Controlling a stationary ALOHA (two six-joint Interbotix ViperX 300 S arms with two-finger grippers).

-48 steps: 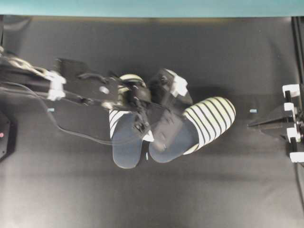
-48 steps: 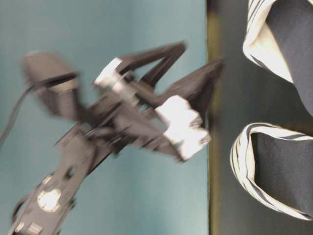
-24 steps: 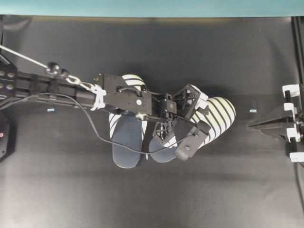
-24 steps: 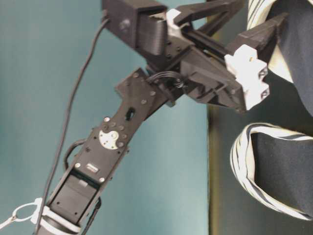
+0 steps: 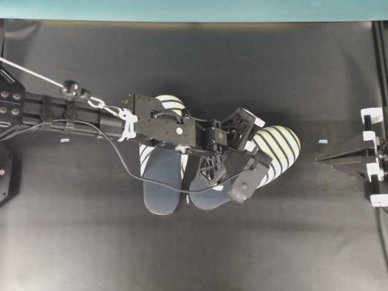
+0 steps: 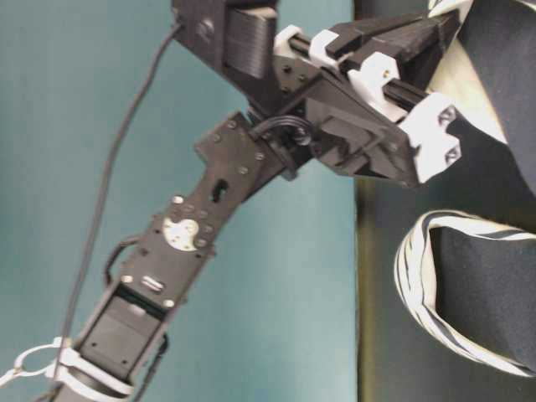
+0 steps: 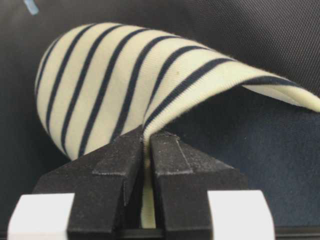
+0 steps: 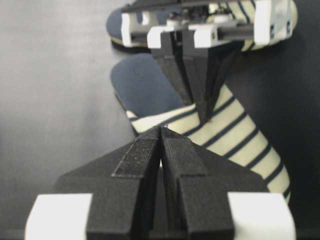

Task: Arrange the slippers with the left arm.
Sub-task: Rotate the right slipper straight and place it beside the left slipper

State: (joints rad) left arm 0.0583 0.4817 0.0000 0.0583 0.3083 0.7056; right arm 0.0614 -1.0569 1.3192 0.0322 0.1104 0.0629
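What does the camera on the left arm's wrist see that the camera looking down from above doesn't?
Only the left wrist view shows the left end effector shut on the edge of the angled slipper's striped cover. Only the overhead view shows the other slipper beside it, the long left arm, and the right end effector parked apart at the table's edge. Both show the angled slipper on the dark table.
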